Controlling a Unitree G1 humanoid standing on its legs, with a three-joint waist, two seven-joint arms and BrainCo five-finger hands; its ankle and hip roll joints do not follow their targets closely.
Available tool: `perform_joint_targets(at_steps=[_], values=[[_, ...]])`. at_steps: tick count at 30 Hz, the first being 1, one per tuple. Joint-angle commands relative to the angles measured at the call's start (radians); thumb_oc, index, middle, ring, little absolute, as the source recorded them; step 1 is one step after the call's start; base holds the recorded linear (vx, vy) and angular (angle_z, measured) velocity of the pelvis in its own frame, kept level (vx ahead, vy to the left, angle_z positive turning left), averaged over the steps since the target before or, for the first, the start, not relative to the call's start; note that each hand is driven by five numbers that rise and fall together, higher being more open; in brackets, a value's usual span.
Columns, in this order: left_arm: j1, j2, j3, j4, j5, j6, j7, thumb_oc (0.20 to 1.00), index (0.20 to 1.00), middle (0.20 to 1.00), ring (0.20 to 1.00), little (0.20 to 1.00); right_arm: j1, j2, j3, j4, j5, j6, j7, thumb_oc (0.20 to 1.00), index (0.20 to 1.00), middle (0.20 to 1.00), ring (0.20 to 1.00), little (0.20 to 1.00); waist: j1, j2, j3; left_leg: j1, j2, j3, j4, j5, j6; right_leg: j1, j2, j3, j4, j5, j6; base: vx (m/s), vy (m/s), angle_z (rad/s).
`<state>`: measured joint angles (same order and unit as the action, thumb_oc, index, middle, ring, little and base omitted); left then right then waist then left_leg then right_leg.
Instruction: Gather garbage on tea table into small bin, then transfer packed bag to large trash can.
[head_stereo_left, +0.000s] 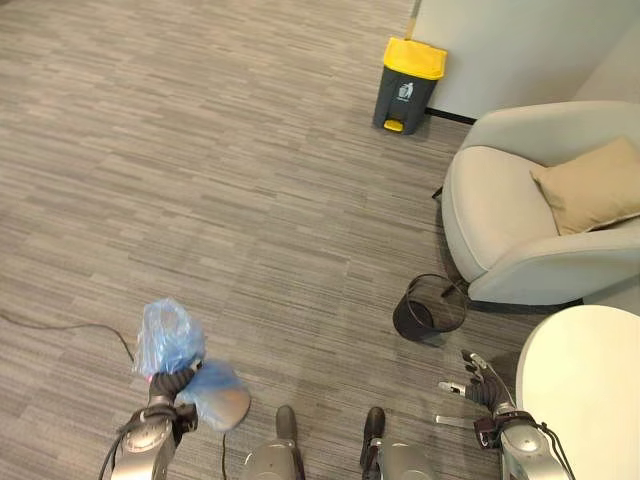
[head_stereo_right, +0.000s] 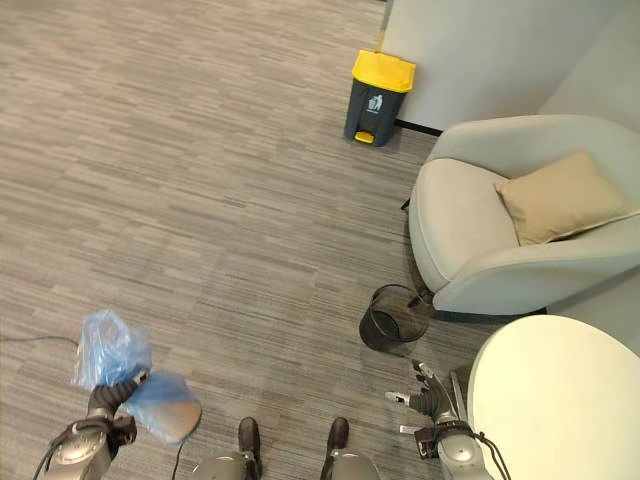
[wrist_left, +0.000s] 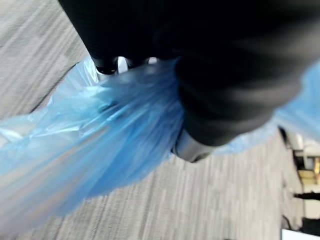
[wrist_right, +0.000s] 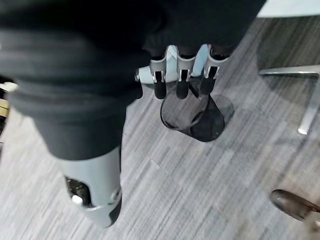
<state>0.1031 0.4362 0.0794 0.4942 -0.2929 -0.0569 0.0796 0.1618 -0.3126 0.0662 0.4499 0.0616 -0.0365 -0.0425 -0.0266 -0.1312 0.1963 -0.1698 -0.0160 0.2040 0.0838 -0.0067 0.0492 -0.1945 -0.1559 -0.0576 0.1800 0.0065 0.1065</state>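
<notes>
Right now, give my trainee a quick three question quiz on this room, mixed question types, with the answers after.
1. True or false: the left hand is shut on the blue bag.
2. What colour is the lid of the large trash can? A) green B) yellow C) red
3. What lies on the armchair?

Key:
1. True; the fingers are curled round the bag's neck.
2. B. The can stands by the wall, far across the carpet.
3. A tan cushion. The small black bin sits on the floor by the armchair's base; the right hand hangs open.
</notes>
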Motion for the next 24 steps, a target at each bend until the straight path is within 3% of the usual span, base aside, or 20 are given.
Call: perform_joint_targets(at_steps=[1,9,12,13,14,15,16,17,18,19,20,24], values=[[-0.007,0.014,0.008,-0.041,0.02,-0.063,0.007,0.2,0.2,0.2,0.2,0.2,-0.055,-0.036,-0.014,-0.047,0.041,-0.034,-0.028,1.0,1.0,1.0,1.0,1.0,-0.005,0.049,0.033,0.077,-0.012,-0.064,-0.014,-0.078,-0.013,-0.051,0.069,-0.041,0.054,0.007,0.012,0.25,0.082,-0.17],[-0.004,-0.015,0.012,-0.02,0.023,-0.058,0.021,0.2,0.2,0.2,0.2,0.2,-0.069,-0.045,0.0,-0.053,0.04,-0.03,-0.033,1.0,1.0,1.0,1.0,1.0,-0.02,0.061,0.043,0.185,-0.059,-0.124,-0.028,-0.148,-0.006,-0.135,0.083,-0.076,-0.021,0.064,0.023,0.28,-0.001,0.27],[-0.009,-0.029,-0.012,-0.017,0.027,-0.061,0.024,0.2,0.2,0.2,0.2,0.2,-0.042,-0.056,-0.002,-0.076,0.027,-0.029,-0.034,1.0,1.0,1.0,1.0,1.0,-0.039,0.068,0.02,0.285,-0.058,-0.179,-0.044,-0.203,-0.034,-0.153,0.062,-0.126,-0.052,0.08,0.026,0.54,-0.174,0.38],[-0.008,-0.029,-0.013,-0.018,0.027,-0.061,0.024,0.2,0.2,0.2,0.2,0.2,-0.041,-0.057,-0.002,-0.076,0.027,-0.029,-0.034,1.0,1.0,1.0,1.0,1.0,-0.041,0.07,0.021,0.287,-0.057,-0.181,-0.044,-0.204,-0.034,-0.15,0.063,-0.128,-0.053,0.079,0.026,0.63,-0.304,0.55],[-0.009,-0.034,-0.024,-0.023,0.022,-0.062,0.02,0.2,0.2,0.2,0.2,0.2,-0.028,-0.066,-0.012,-0.07,0.027,-0.033,-0.034,1.0,1.0,1.0,1.0,1.0,-0.051,0.088,0.01,0.3,-0.03,-0.18,-0.017,-0.216,-0.066,-0.129,0.061,-0.136,-0.035,0.065,0.01,0.24,-0.136,0.76],[-0.009,-0.034,-0.023,-0.023,0.022,-0.062,0.02,0.2,0.2,0.2,0.2,0.2,-0.029,-0.065,-0.012,-0.07,0.027,-0.033,-0.034,1.0,1.0,1.0,1.0,1.0,-0.054,0.085,0.008,0.296,-0.034,-0.183,-0.017,-0.212,-0.066,-0.131,0.057,-0.137,-0.038,0.069,0.011,0.53,-0.356,0.92],[-0.013,-0.05,-0.037,-0.028,0.024,-0.063,0.02,0.2,0.2,0.2,0.2,0.2,-0.014,-0.08,-0.019,-0.071,0.024,-0.04,-0.039,1.0,1.0,1.0,1.0,1.0,-0.069,0.102,-0.005,0.272,0.013,-0.162,0.072,-0.165,-0.112,-0.088,0.072,-0.162,-0.061,0.05,-0.009,0.57,-0.355,1.2],[-0.032,-0.071,-0.054,-0.023,0.003,-0.069,0.028,0.2,0.2,0.2,0.2,0.2,-0.036,-0.099,-0.008,-0.04,0.026,-0.037,-0.05,1.0,1.0,1.0,1.0,1.0,-0.057,0.108,0.014,0.17,0.039,-0.125,0.149,-0.098,-0.114,-0.026,0.096,-0.161,-0.093,0.002,-0.029,0.78,-0.434,0.62],[-0.044,-0.075,-0.066,-0.023,0.013,-0.072,0.031,0.2,0.2,0.2,0.2,0.2,-0.05,-0.106,-0.007,-0.031,0.036,-0.043,-0.061,1.0,1.0,1.0,1.0,1.0,-0.045,0.086,0.027,0.055,0.017,-0.128,0.121,-0.125,-0.093,0.002,0.094,-0.128,-0.105,-0.022,-0.032,0.54,-0.233,0.62],[-0.048,-0.073,-0.068,-0.023,0.015,-0.072,0.031,0.2,0.2,0.2,0.2,0.2,-0.055,-0.106,-0.007,-0.026,0.038,-0.044,-0.065,1.0,1.0,1.0,1.0,1.0,-0.042,0.077,0.03,0.009,0.011,-0.127,0.116,-0.105,-0.092,0.008,0.091,-0.119,-0.109,-0.023,-0.034,0.39,-0.14,-0.27],[-0.054,-0.066,-0.072,-0.023,0.021,-0.071,0.034,0.2,0.2,0.2,0.2,0.2,-0.065,-0.106,-0.007,-0.015,0.046,-0.045,-0.076,1.0,1.0,1.0,1.0,1.0,-0.025,0.066,0.04,-0.072,0.004,-0.138,0.107,-0.055,-0.098,0.035,0.103,-0.098,-0.116,-0.036,-0.04,0.26,-0.063,-0.4],[-0.047,-0.06,-0.073,-0.033,0.029,-0.068,0.037,0.2,0.2,0.2,0.2,0.2,-0.074,-0.094,0.0,0.009,0.056,-0.046,-0.085,1.0,1.0,1.0,1.0,1.0,0.016,0.064,0.045,-0.173,0.008,-0.149,0.044,0.066,-0.114,0.11,0.138,-0.059,-0.129,-0.068,-0.046,0.33,0.021,-0.74]])
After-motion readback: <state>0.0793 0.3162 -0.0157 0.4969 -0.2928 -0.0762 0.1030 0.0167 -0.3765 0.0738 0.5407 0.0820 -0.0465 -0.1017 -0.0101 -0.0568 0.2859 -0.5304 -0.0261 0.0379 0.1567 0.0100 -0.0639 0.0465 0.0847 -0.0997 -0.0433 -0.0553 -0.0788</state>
